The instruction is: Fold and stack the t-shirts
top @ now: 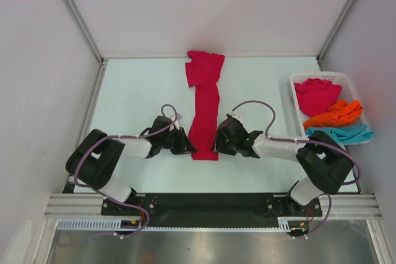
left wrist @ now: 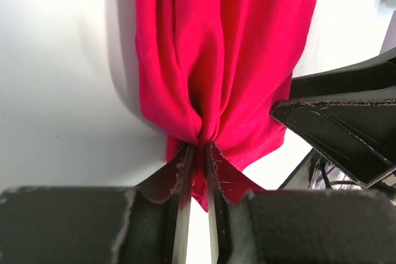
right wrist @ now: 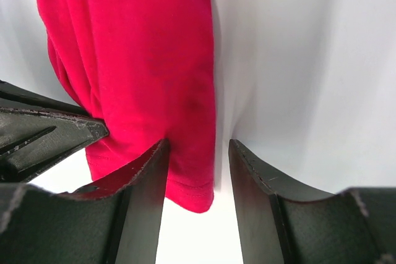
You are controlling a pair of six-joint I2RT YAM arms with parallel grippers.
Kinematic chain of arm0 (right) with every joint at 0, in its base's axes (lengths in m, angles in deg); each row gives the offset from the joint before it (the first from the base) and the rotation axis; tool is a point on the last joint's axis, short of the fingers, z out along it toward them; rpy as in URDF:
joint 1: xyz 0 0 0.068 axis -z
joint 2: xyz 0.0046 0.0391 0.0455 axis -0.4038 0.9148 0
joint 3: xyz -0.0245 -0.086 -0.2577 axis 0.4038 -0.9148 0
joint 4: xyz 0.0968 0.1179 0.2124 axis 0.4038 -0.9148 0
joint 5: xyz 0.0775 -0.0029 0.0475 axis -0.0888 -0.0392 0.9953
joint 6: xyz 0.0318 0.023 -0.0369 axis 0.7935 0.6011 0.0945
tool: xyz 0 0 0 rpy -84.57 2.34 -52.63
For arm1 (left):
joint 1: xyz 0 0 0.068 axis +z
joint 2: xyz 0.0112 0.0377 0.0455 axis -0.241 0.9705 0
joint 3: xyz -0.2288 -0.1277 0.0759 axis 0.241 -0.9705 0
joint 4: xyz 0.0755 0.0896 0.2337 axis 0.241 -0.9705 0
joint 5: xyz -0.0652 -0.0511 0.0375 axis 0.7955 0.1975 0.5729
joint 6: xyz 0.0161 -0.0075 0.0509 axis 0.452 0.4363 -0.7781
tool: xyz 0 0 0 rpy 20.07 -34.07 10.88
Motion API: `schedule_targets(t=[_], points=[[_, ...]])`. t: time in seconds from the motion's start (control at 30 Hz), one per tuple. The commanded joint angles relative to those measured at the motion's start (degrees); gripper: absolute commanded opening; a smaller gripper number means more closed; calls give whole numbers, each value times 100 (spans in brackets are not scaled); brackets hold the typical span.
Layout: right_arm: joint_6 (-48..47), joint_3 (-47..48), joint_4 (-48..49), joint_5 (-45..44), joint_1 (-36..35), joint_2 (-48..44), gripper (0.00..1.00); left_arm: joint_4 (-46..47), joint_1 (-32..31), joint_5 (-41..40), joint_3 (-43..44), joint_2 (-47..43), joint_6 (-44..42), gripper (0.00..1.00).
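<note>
So here's where I'm at. The crimson t-shirt (top: 204, 106) lies on the table (top: 136, 91) bunched into a long narrow strip. It runs from the far middle straight toward me, with the far end wider and rumpled. Its near end sits right between my two hands.

My left gripper (left wrist: 198, 153) is pinching that near end. The fingers are pressed almost together, with a gathered wad of red cloth squeezed in the slot between them. The fabric puckers into folds fanning out from the pinch, and a little tail of hem sticks out below the tips.

My right gripper (right wrist: 198, 146) is on the other side of the strip, fingers spread with a clear gap. The left finger sits over the shirt, and a wide strip along its side edge fills most of the gap. The rest of the gap is bare table, so nothing's gripped there. The two hands are close, each showing at the edge of the other's wrist view.

Off to my right there's a white slatted basket (top: 322, 76) at the table's edge. It holds a second crimson t-shirt (top: 315, 96), an orange t-shirt (top: 337, 114) and a teal t-shirt (top: 343, 133), all crumpled. The teal one droops over the near rim.
</note>
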Motion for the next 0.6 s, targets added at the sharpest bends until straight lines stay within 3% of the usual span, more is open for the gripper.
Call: schedule_targets(t=[0.0, 0.13, 0.27, 0.43, 0.57], points=[[120, -106, -91, -50, -71, -195, 49, -1015, -186, -35, -340, 143, -136, 22], [173, -150, -118, -59, -79, -283, 49, -1024, -177, 0, -340, 90, -109, 36], [252, -238, -56, -32, -106, -327, 49, -1024, -177, 53, -375, 20, -100, 58], [366, -273, 67, 20, -185, -231, 49, -1041, -177, 53, -445, -68, -100, 69], [410, -273, 155, 64, -264, -117, 49, -998, -177, 53, -516, -7, -100, 69]])
